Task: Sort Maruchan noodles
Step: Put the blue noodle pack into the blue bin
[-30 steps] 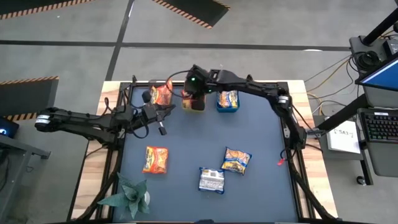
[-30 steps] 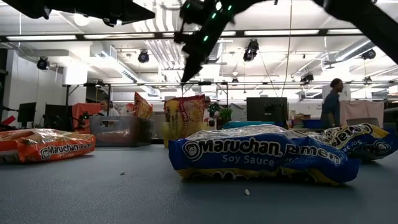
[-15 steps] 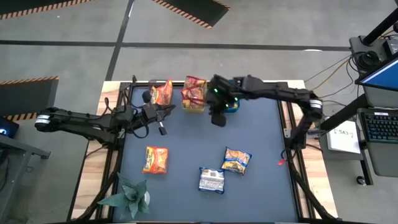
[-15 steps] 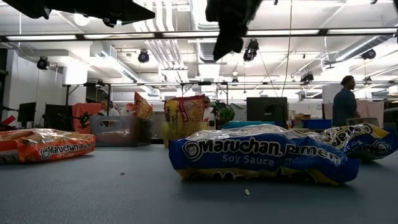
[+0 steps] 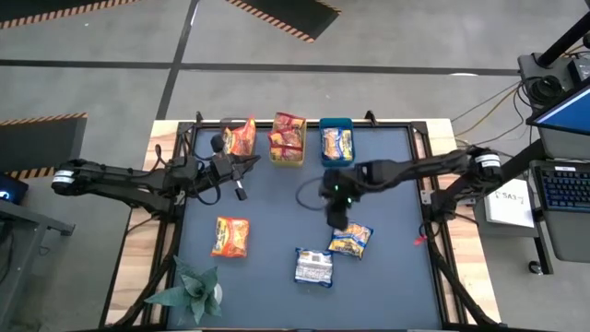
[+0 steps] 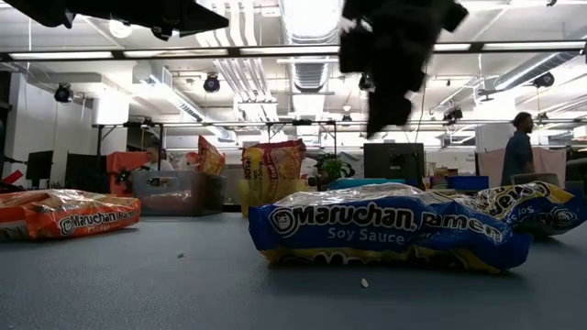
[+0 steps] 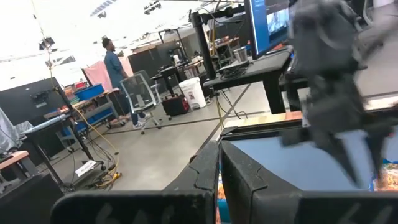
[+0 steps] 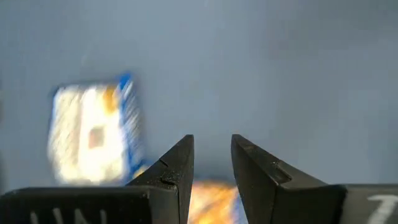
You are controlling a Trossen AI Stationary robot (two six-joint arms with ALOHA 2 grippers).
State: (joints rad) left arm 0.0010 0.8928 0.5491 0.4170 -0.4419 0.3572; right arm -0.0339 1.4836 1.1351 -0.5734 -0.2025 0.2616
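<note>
1. Overhead, the right gripper [image 5: 337, 214] hangs above the table [image 5: 277, 198], just beside the blue-and-yellow packet [image 5: 350, 238] and on its bin side; its fingers [image 8: 177, 167] stand slightly apart with nothing between them.
2. Beside that packet lies the silvery-white packet [image 5: 313, 267], and well apart from it the orange packet [image 5: 230, 236].
3. Farther off from the blue-and-yellow packet, along the table's edge, the grey bin [image 5: 239, 138], yellow bin [image 5: 288, 140] and blue bin [image 5: 336, 145] each hold packets.
4. Near the grey bin, the left gripper [image 5: 240, 191] waits, fingers together.
</note>
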